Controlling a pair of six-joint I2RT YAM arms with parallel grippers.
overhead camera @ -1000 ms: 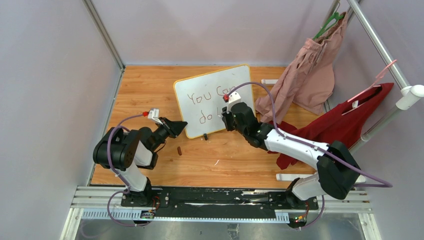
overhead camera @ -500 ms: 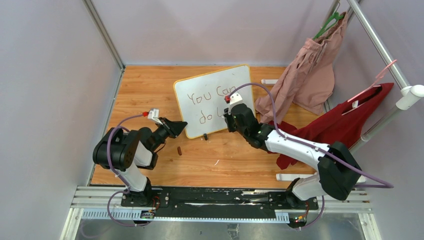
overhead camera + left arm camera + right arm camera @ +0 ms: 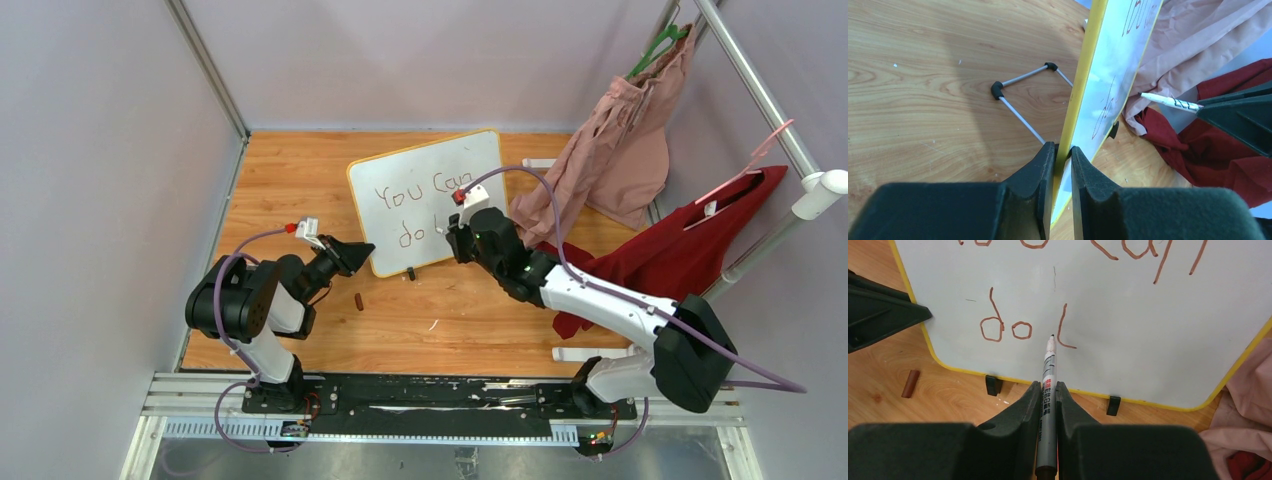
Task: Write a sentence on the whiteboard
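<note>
- The left gripper (image 3: 1062, 150) reaches in from the left side of the worktop (image 3: 290, 170). Its jaws stand narrow, pinched on the yellow frame at the lower left edge of the whiteboard (image 3: 470, 150), one on the back and one on the face.
- A small brown cap (image 3: 359, 300) lies on the wood just in front of that corner, apart from the board.
- The whiteboard stands near the middle of the worktop, leaning back on a thin wire stand (image 3: 1023, 100), with two small black feet (image 3: 993, 385) along its lower edge.
- The sentence (image 3: 415, 190) is in reddish-brown strokes: "You Can" on the upper line, "do" below it, and to the right of "do" a single hooked stroke like an L.
- The right gripper (image 3: 1048, 386) faces the board from the front, its jaws closed on a marker (image 3: 1049, 365) that points up at the lower line. The tip sits between "do" and the hooked stroke, a little off the board's face, not touching it.
- A pink garment (image 3: 620, 150) hangs just right of the board, and a red garment (image 3: 700, 240) hangs farther right, its hem spilling onto the wood.
</note>
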